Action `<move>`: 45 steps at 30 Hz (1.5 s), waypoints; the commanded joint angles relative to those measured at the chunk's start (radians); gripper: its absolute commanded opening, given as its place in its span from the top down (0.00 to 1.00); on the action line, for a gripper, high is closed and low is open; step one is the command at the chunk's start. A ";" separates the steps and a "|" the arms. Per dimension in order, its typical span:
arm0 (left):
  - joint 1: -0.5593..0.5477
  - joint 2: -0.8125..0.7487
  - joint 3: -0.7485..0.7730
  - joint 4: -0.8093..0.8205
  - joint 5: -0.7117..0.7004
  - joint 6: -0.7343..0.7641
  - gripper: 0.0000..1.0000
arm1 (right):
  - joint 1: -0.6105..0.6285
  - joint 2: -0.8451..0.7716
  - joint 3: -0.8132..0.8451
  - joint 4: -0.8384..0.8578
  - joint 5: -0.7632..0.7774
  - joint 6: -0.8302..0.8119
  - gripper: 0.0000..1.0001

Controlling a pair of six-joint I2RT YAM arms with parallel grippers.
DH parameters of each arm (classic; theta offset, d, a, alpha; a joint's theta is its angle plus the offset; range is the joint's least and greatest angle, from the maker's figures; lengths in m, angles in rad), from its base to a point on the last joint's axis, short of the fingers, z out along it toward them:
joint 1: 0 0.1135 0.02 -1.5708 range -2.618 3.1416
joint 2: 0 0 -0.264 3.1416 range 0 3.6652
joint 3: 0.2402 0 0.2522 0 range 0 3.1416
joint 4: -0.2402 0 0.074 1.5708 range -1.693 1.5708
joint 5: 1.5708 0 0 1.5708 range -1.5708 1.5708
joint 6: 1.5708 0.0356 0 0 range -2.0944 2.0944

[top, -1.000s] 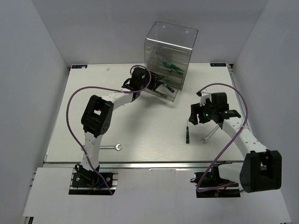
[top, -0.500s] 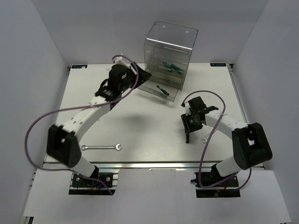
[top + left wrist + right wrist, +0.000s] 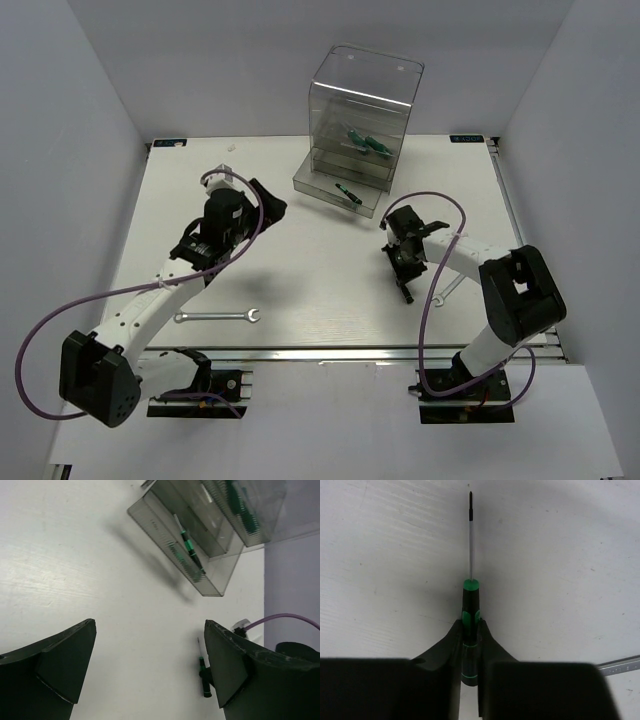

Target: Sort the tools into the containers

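One green-and-black screwdriver (image 3: pixel 470 600) lies on the worktop (image 3: pixel 380 555), pinched at its handle by the right hand (image 3: pixel 470 630), while the left hand (image 3: pixel 150 630) hovers wide open above the worktop.

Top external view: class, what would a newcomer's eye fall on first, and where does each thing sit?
The tall clear cabinet at the table's far edge, bottom drawer pulled out with a screwdriver inside. Right of centre, the right gripper is shut on a green-handled screwdriver; the left gripper hangs open at left. A silver wrench lies near the front left.
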 commanded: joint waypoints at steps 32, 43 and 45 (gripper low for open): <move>0.006 -0.008 0.016 -0.810 -0.078 -0.615 0.08 | 0.003 0.557 1.206 -0.033 -0.195 -0.935 0.84; 0.023 0.073 0.030 -0.999 -0.069 -0.682 0.11 | 0.005 0.539 1.178 -0.007 -0.253 -0.881 0.45; 0.034 0.085 0.013 -0.998 -0.056 -0.681 0.18 | 0.002 0.498 1.194 -0.106 -0.404 -0.928 0.58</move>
